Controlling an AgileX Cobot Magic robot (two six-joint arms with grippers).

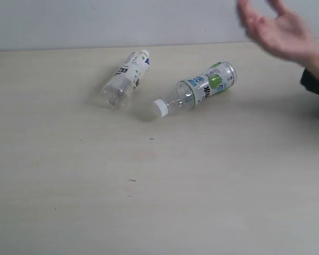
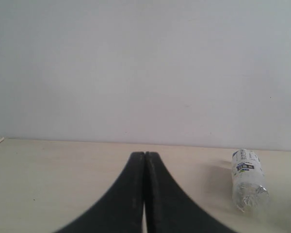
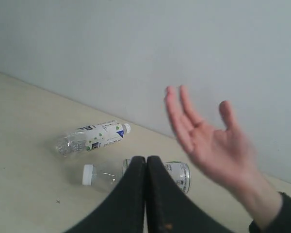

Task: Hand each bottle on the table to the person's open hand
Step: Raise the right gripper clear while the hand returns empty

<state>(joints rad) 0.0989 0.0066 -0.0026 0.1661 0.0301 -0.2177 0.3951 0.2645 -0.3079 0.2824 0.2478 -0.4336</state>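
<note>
Right claw (image 3: 146, 159) is pressed fully shut with nothing in it, and the left claw (image 2: 144, 155) is the same, shut and empty. Just beyond the right one, the green-labelled bottle (image 1: 204, 87) lies on its side on the desk (image 1: 159, 202), white cap (image 1: 160, 108) pointing away from the open hand (image 1: 279, 32), which hangs raised past the bottle's base end. Near it, on the side away from the hand, lies the second bottle (image 1: 126, 79). My call: the right claw opens wide first and drops crossways over the label, because that round body looks ready to roll. Then squeeze gently and release only on the palm.

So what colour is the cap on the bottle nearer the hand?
White cap; exterior view shows it best.
</note>
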